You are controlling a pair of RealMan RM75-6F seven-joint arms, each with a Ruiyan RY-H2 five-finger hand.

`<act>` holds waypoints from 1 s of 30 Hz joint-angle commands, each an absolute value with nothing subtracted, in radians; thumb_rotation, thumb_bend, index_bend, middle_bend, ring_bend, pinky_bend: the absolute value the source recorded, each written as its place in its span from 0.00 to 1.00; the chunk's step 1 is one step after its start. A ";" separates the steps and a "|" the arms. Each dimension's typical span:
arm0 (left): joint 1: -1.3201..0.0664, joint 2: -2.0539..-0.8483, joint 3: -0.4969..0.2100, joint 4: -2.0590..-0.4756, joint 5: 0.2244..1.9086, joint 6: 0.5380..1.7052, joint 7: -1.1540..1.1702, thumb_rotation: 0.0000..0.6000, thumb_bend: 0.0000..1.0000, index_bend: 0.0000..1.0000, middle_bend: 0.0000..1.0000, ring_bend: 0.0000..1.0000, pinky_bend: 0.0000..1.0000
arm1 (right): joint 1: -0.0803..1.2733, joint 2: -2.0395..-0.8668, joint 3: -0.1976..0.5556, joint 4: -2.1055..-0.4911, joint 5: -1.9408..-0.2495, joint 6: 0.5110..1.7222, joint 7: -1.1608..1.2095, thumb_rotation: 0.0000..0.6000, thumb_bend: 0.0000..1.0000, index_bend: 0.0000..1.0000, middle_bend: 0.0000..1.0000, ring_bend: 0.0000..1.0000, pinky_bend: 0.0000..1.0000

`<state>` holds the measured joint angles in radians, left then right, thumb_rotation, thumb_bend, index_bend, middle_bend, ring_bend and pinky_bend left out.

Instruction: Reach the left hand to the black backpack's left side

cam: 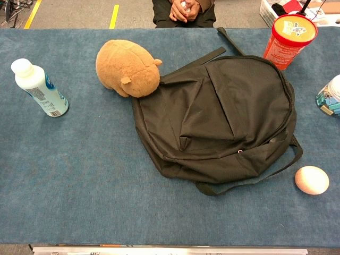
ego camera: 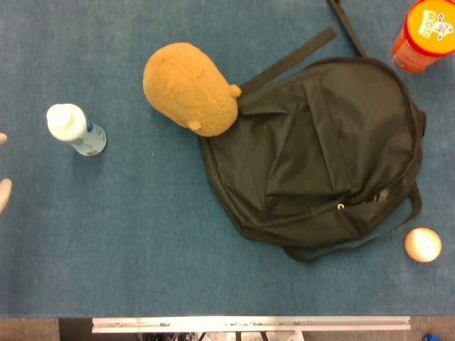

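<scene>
The black backpack (ego camera: 320, 149) lies flat on the blue table, right of centre; in the chest view the backpack (cam: 223, 117) shows its straps trailing toward the far edge. Its left side (ego camera: 213, 170) is tucked under a brown plush toy (ego camera: 188, 87). Only pale fingertips of my left hand (ego camera: 3, 192) peek in at the left edge of the head view, spread apart with bare table between them, far left of the backpack. The chest view shows neither hand, and my right hand appears nowhere.
A white bottle (ego camera: 75, 129) stands between my left hand and the backpack. An orange canister (ego camera: 424, 35) stands at the far right. An egg-like ball (ego camera: 423, 244) lies by the backpack's near right strap. A cup (cam: 330, 95) sits at the right edge. A person (cam: 183, 10) sits across the table.
</scene>
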<state>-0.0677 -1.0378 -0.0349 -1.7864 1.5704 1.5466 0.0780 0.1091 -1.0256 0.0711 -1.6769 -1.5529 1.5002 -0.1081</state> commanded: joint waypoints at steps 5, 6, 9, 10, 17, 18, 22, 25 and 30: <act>-0.070 -1.031 -0.036 -1.790 1.567 1.541 0.066 1.00 0.33 0.26 0.26 0.22 0.15 | 0.114 -1.026 0.072 -1.677 -1.549 1.491 -0.113 1.00 0.11 0.24 0.37 0.25 0.38; -0.071 -1.030 -0.034 -1.789 1.571 1.540 0.062 1.00 0.33 0.26 0.26 0.22 0.15 | 0.114 -1.025 0.075 -1.678 -1.545 1.490 -0.118 1.00 0.11 0.24 0.37 0.25 0.38; -0.074 -1.022 -0.022 -1.786 1.596 1.534 0.036 1.00 0.33 0.26 0.26 0.22 0.15 | 0.119 -1.023 0.088 -1.682 -1.532 1.492 -0.133 1.00 0.11 0.24 0.37 0.25 0.38; -0.076 -1.019 -0.019 -1.786 1.604 1.532 0.026 1.00 0.33 0.26 0.26 0.22 0.15 | 0.121 -1.022 0.092 -1.684 -1.529 1.493 -0.135 1.00 0.11 0.24 0.37 0.25 0.38; -0.099 -0.991 0.014 -1.791 1.695 1.515 -0.091 1.00 0.33 0.26 0.26 0.22 0.15 | 0.156 -0.997 0.129 -1.709 -1.510 1.470 -0.159 1.00 0.11 0.24 0.37 0.25 0.38; -0.108 -0.985 0.020 -1.794 1.714 1.508 -0.113 1.00 0.33 0.26 0.26 0.22 0.15 | 0.165 -0.992 0.136 -1.718 -1.508 1.462 -0.163 1.00 0.11 0.24 0.37 0.25 0.38; -0.140 -0.971 0.041 -1.802 1.777 1.480 -0.178 1.00 0.33 0.26 0.26 0.22 0.15 | 0.190 -0.983 0.153 -1.749 -1.510 1.447 -0.176 1.00 0.11 0.24 0.37 0.25 0.38; -0.169 -0.973 0.052 -1.786 1.827 1.461 -0.224 1.00 0.33 0.26 0.27 0.22 0.15 | 0.201 -0.982 0.160 -1.771 -1.526 1.452 -0.191 1.00 0.11 0.24 0.37 0.25 0.38; -0.225 -0.996 0.066 -1.772 1.891 1.413 -0.255 1.00 0.33 0.26 0.27 0.22 0.15 | 0.214 -0.985 0.166 -1.798 -1.541 1.456 -0.209 1.00 0.11 0.24 0.37 0.25 0.38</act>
